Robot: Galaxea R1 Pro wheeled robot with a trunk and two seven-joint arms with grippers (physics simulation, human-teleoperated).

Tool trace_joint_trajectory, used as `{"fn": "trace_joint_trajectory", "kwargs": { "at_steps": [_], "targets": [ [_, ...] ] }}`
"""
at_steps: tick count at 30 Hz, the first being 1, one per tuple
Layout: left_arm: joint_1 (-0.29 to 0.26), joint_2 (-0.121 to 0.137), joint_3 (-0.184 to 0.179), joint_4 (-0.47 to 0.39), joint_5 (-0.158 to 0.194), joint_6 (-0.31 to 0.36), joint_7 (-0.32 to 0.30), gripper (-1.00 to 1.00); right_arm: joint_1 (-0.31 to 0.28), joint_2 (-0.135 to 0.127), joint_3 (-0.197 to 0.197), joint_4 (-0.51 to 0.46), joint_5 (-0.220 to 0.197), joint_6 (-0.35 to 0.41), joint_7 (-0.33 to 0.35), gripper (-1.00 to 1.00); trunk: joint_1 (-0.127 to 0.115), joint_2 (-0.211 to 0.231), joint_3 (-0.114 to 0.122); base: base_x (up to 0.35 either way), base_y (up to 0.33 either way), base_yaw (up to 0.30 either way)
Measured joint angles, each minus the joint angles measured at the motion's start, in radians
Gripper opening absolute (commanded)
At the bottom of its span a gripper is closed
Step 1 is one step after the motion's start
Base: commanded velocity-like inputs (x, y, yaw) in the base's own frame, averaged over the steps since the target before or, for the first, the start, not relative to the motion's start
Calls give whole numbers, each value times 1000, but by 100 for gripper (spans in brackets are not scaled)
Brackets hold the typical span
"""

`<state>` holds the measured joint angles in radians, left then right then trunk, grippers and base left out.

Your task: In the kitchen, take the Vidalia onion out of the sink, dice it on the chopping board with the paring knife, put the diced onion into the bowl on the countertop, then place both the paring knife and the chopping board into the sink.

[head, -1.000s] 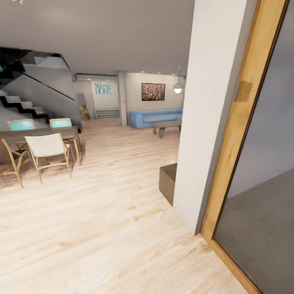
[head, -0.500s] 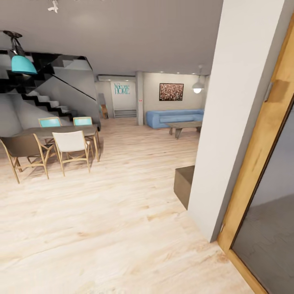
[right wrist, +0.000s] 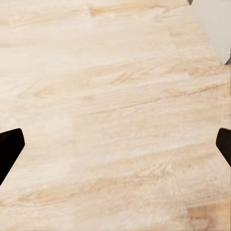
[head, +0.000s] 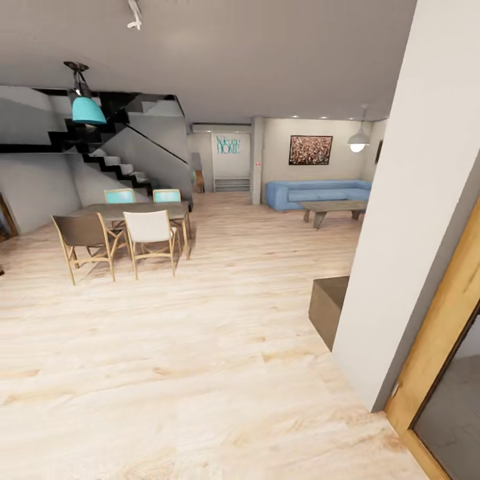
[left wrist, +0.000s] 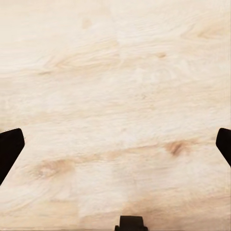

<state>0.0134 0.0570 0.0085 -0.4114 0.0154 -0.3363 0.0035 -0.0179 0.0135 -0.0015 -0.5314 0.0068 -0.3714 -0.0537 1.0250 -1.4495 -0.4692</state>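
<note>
Both sets of jaws stand spread wide with nothing between them: the left gripper (left wrist: 115, 144) and right gripper (right wrist: 115, 144) each hang over bare plank floor (head: 200, 373). I'm in transit. Ahead I see a dining table (head: 130, 210) with chairs, a blue sofa (head: 317, 193) and a white pillar (head: 413, 220) beside a wooden door frame (head: 440, 340). The onion, sink and bowl aren't before me, so I can't report any container's contents. I'd drive slowly, clear the pillar, and find the kitchen first.
</note>
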Motion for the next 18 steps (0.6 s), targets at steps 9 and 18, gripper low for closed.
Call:
{"fn": "trace_joint_trajectory", "kwargs": {
  "at_steps": [9, 18],
  "targets": [
    [0, -2, 0, 0, 0, 0, 0, 100, 0, 0, 0, 0, 0, 0, 0, 100, 0, 0, 0, 0, 0, 277],
    [0, -2, 0, 0, 0, 0, -1, 100, 0, 0, 1, 0, 0, 0, 0, 100, 0, 0, 0, 0, 0, 277]
  ]
}}
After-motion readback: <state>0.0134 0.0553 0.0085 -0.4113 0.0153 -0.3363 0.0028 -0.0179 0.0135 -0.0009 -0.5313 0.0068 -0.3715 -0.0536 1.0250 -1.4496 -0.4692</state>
